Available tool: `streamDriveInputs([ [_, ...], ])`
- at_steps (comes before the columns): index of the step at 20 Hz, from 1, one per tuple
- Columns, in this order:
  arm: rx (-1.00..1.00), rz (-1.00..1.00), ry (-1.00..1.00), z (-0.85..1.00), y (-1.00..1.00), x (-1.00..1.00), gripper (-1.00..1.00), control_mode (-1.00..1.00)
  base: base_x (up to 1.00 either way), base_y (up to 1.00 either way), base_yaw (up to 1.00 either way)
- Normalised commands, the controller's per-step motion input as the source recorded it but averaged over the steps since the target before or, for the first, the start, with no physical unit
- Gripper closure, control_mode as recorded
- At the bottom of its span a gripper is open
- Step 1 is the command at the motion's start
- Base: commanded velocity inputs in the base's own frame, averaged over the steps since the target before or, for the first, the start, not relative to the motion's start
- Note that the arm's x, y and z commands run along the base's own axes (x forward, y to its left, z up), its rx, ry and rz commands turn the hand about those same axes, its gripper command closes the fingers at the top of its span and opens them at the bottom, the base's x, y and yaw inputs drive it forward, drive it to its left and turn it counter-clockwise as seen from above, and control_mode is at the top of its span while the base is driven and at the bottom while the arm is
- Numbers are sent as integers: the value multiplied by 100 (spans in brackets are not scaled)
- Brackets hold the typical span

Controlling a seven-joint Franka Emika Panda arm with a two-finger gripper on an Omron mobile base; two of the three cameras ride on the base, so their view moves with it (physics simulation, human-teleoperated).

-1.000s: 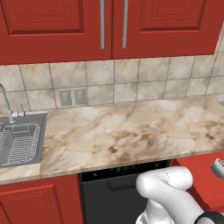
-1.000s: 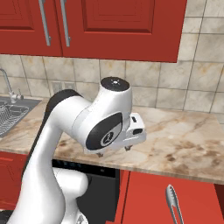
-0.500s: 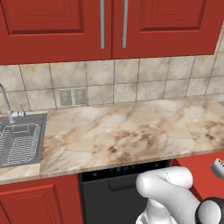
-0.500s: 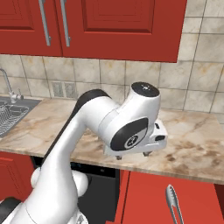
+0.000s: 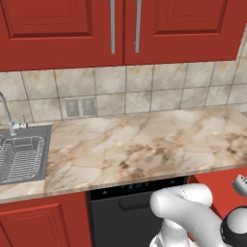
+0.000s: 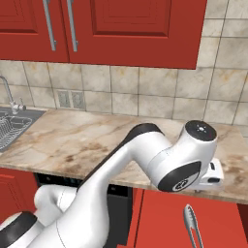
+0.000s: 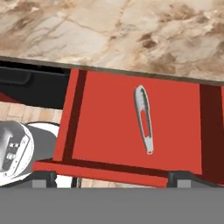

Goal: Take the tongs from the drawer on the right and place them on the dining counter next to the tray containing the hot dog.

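Beige-brown veined marble counter [image 5: 144,144] is being shown running under red cabinet doors [image 5: 120,29] and a tiled backsplash [image 6: 160,92], with a steel sink [image 5: 21,159] set at its left end. Below the counter edge, the drawer [image 7: 105,131] is standing pulled out, and the tongs [image 7: 144,118] are lying flat on its red floor, untouched. The gripper [image 7: 111,179] is parted

Bright, even, shadowless rendered light; sharp
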Motion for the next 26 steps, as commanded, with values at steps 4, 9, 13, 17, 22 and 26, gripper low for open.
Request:
streamDriveInputs([
  [4, 0, -20, 0, -34, -64, 39, -100, -100, 0, 0, 0],
  [9, 0, -18, 0, -36, -45, 42, -100, -100, 0, 0, 0],
  [13, 0, -21, 0, -46, -43, 36, -100, -100, 0, 0, 0],
  [17, 4, -16, 0, -43, -20, 21, -100, -100, 0, 0, 0],
  [22, 0, 1, 1, -30, 0, 4, -100, -100, 0, 0, 0],
  [26, -2, 16, 0, -44, 0, 0, -100, -100, 0, 0, 0],
])
